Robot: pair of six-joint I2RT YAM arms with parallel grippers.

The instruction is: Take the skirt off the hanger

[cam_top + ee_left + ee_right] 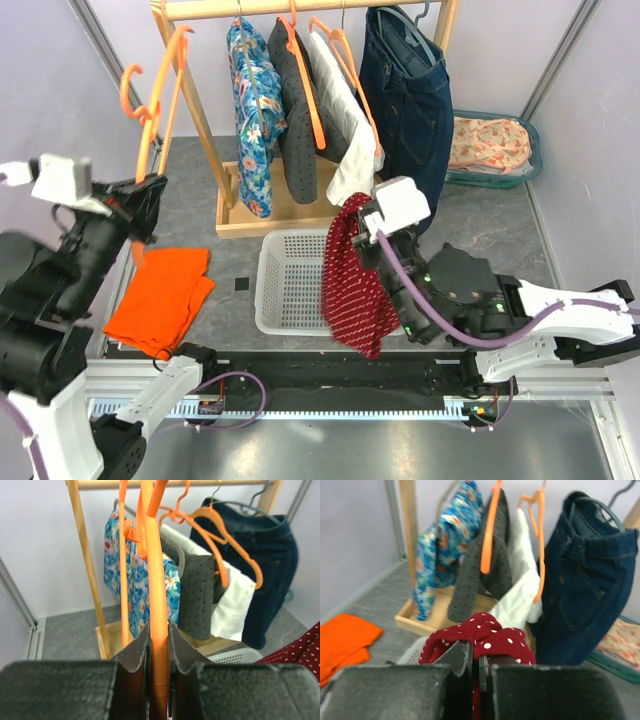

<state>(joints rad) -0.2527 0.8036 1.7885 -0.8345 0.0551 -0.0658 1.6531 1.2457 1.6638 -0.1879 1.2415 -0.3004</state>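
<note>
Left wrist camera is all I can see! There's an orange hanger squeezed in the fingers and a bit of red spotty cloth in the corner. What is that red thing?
Observer: It's the red spotty skirt. The right gripper is shut on its top, and it hangs down loose, on no hanger.
Operator: Is it hanging over anything?
Observer: In the top view it hangs over the right half of a white basket.
Operator: What's on the table below my arm?
Observer: An orange cloth lies there, to the left of the basket.
</note>
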